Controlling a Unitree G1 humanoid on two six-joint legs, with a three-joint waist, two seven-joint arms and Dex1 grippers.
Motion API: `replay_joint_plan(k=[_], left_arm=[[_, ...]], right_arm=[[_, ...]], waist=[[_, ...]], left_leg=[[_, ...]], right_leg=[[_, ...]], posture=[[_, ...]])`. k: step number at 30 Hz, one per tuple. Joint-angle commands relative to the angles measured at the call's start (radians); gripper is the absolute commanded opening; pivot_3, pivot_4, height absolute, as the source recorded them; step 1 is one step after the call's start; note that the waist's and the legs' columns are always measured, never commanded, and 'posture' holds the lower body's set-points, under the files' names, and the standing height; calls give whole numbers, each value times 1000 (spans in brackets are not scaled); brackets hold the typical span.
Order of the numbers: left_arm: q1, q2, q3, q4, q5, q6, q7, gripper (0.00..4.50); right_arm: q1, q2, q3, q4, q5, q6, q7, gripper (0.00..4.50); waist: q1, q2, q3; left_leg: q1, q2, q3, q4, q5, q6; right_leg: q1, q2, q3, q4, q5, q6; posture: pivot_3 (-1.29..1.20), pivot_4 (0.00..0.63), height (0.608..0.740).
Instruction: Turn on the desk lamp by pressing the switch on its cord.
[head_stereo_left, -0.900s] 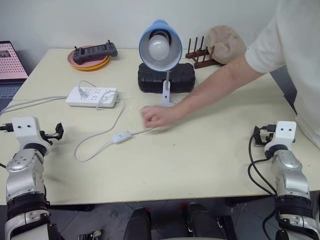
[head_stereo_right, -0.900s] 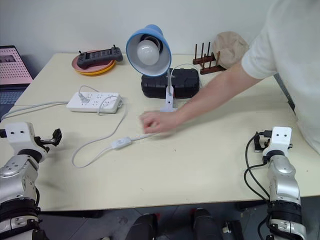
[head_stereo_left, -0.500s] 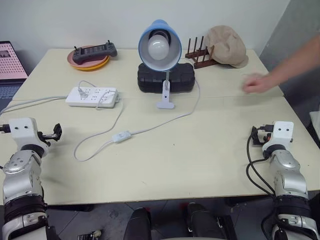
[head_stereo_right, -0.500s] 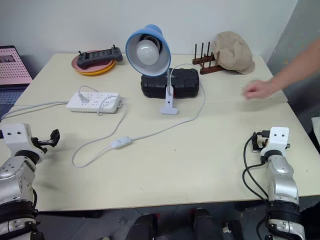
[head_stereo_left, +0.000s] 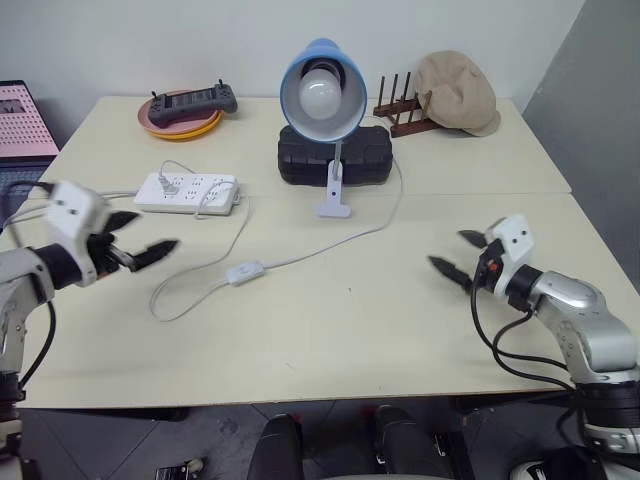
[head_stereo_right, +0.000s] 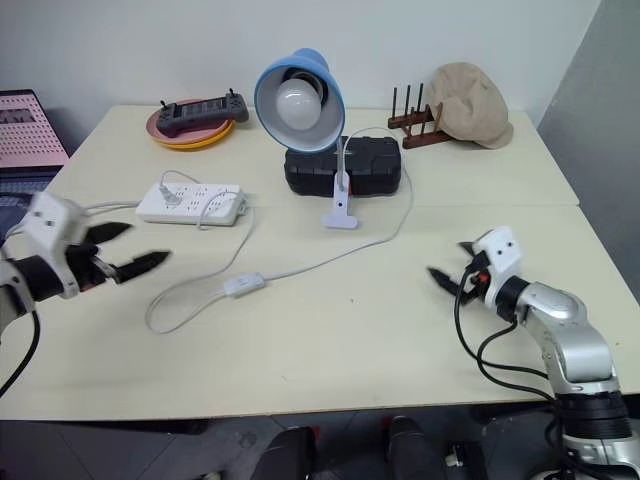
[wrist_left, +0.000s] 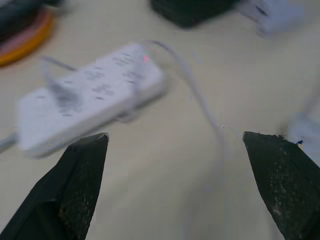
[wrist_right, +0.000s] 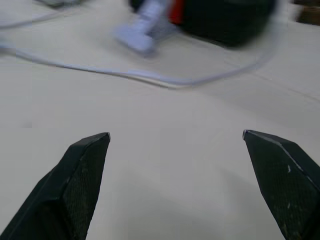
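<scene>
On the table, landmark: the switch (head_stereo_left: 244, 272) lies flat on the table (head_stereo_left: 330, 340), roughly midway between the two arms; every place below is given from it.
Cord layout: the cord (head_stereo_left: 330, 250) leaves the switch on the robot's right, sweeps toward the far edge and curls round to the clip base of the desk lamp (head_stereo_left: 322, 95); on the other side it loops toward the near edge and then runs to the power strip (head_stereo_left: 188, 192). That slack probably leaves the switch free to slide when pushed.
Lamp: beyond the switch and a little to its right, standing in front of a black case (head_stereo_left: 334, 155), its shade facing the robot. I see no glow from the bulb, so I judge it not yet switched on.
Power strip: beyond the switch, slightly to its left.
Left gripper (head_stereo_left: 140, 248): left of the switch and near it, level with it across the table, black fingers spread apart, nothing between them, pointing toward the switch. Likely aimed for the press.
Right gripper (head_stereo_left: 462, 256): well apart from the switch on its right, fingers also spread wide and empty, pointing back toward it.
Nearer effector: the left one, which looks the better placed to press.
Next move, as a judgement: bring one fingertip down over the rocker, perhaps steadying the cord with the other arm.
</scene>
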Motion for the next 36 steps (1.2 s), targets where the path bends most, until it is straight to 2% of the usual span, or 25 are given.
replay_joint_plan(k=[1,4,8,10,16,19,20,24,32,34,36], left_arm=[[-70,36,-139,3,47,-2,-156,4500],[-178,-17,-277,124,178,-129,-198,4500],[-295,-105,-376,322,285,-262,-228,4500],[-334,-132,-407,412,333,-331,-235,4500],[-415,-198,-421,603,382,-439,-273,4500],[-446,-217,-404,647,381,-463,-274,4008],[-454,-221,-402,656,382,-469,-280,3674],[-462,-227,-391,661,379,-480,-302,2968],[-453,-238,-374,634,371,-472,-311,1198],[-448,-241,-365,612,356,-452,-317,1102],[-431,-255,-342,506,300,-356,-326,1102]], right_arm=[[-26,-53,39,-118,98,114,106,4467],[-44,-49,81,-148,114,146,125,4467],[-35,-28,108,-186,99,163,96,4467],[-26,-20,105,-204,103,175,83,4467],[20,-20,78,-243,107,186,52,4467],[33,-17,61,-246,112,186,41,4500],[39,-18,59,-247,110,183,39,4500],[51,-12,57,-246,105,175,33,4500],[58,4,50,-227,104,166,19,4500],[64,8,43,-225,108,171,13,4500],[80,27,11,-234,149,214,-15,4500]], waist=[[-1,0,0],[0,0,0],[4,0,0],[3,-1,0],[12,-1,0],[16,-1,0],[16,-1,0],[17,-1,0],[18,-1,0],[18,-1,0],[19,-1,0]], left_leg=[[0,0,0,0,0,0],[0,0,0,0,0,0],[0,0,-1,1,0,0],[-2,0,-1,1,0,0],[-8,0,-3,2,0,0],[-8,0,-4,3,0,0],[-8,0,-4,4,0,0],[-7,0,-4,6,0,0],[-9,0,-4,9,0,0],[-9,0,-4,9,0,0],[-11,0,-5,13,0,0]], right_leg=[[0,0,0,0,-1,-1],[0,0,0,0,-2,-3],[0,1,-1,1,-2,-3],[-1,1,-1,1,1,2],[-6,1,-3,2,1,3],[-5,1,-3,2,1,3],[-5,1,-3,3,1,4],[-4,1,-3,3,2,5],[-4,1,-3,4,2,5],[-4,1,-3,4,2,5],[-4,1,-4,5,2,5]], posture=[[0,150,740],[0,150,740],[0,150,740],[0,150,740],[0,150,740],[0,150,740],[0,150,740],[0,150,740],[0,150,740],[0,150,740],[0,150,740]])
